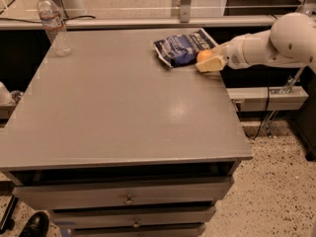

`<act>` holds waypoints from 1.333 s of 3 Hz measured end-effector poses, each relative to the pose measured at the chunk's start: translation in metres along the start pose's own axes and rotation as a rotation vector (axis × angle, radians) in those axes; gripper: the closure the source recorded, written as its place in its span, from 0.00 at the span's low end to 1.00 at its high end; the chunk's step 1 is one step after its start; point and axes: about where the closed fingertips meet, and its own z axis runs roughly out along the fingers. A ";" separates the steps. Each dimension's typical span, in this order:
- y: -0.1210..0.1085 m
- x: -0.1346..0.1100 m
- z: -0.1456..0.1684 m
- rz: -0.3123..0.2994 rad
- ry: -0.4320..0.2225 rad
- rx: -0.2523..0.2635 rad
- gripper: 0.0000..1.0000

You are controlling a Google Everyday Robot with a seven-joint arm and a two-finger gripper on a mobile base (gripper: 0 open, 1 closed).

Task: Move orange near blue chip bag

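Observation:
The blue chip bag (182, 47) lies flat at the far right of the grey table (118, 102), dark blue with white lettering. The orange (203, 56) shows as a small round orange shape right at the bag's right edge, between the pale fingers of my gripper (206, 61). The gripper reaches in from the right on a white arm, low over the table top, and is shut on the orange. Only the lower part of the orange is hidden by the fingers.
A clear plastic water bottle (53, 24) stands at the table's far left corner. The table has drawers below its front edge (128, 199). A shelf and cables (269, 98) sit to the right of the table. A shoe (33, 224) shows at bottom left.

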 end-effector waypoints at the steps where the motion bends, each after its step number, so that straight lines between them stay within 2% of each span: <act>1: -0.001 -0.004 0.008 0.006 -0.002 -0.009 0.75; 4: -0.001 -0.002 0.013 0.021 -0.002 -0.023 0.05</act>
